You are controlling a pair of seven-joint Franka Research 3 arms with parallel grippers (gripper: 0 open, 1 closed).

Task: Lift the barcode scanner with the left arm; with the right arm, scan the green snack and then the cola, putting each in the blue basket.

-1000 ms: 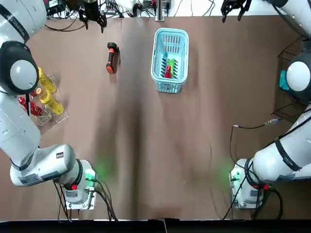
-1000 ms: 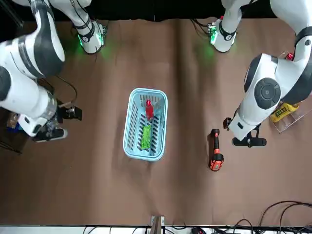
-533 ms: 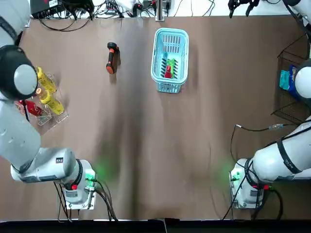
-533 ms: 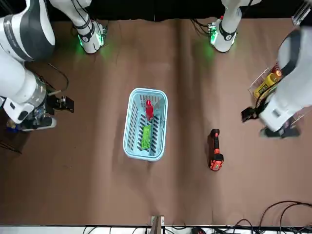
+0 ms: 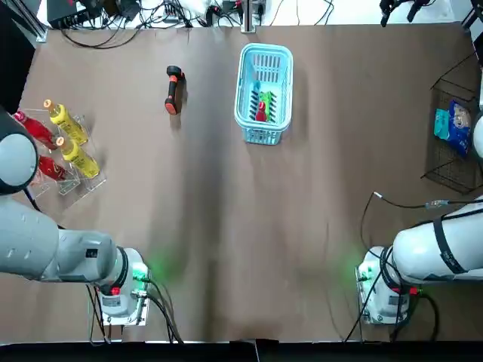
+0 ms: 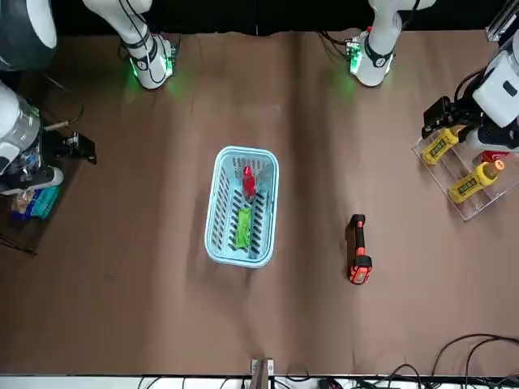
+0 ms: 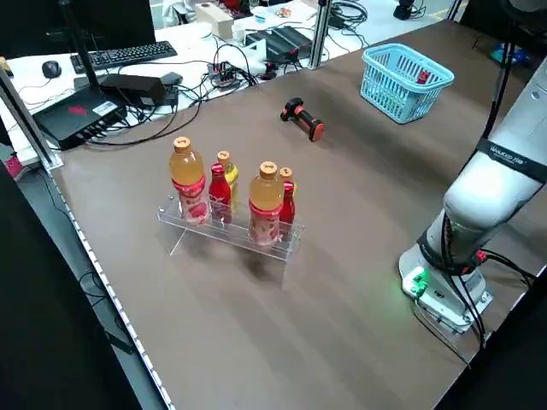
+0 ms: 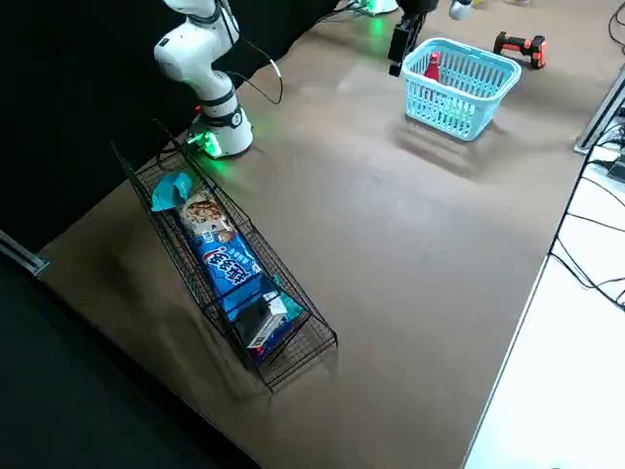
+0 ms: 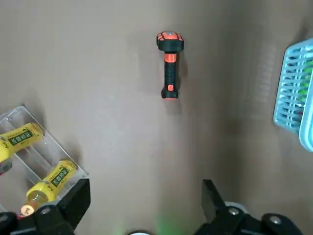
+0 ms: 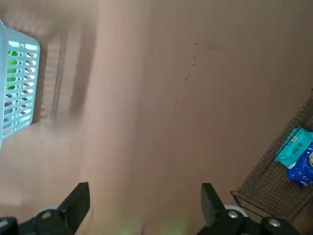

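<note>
Presently noted: barcode scanner (image 5: 173, 90) flat on bench (image 5: 226, 226), near blue basket (image 5: 266, 48) on left arm's side, long axis running away from bases. Found left pincer (image 9: 144, 196) released, well apart; right pincer (image 10: 144, 196) released, farther off. Logged green snack (image 5: 266, 99), cola (image 5: 260, 115) inside basket.

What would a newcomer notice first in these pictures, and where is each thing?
The blue basket stands at the table's far middle, holding a green snack and a red cola. The orange-and-black barcode scanner lies flat on its left, while the left gripper and right gripper hang open above the table.
</note>
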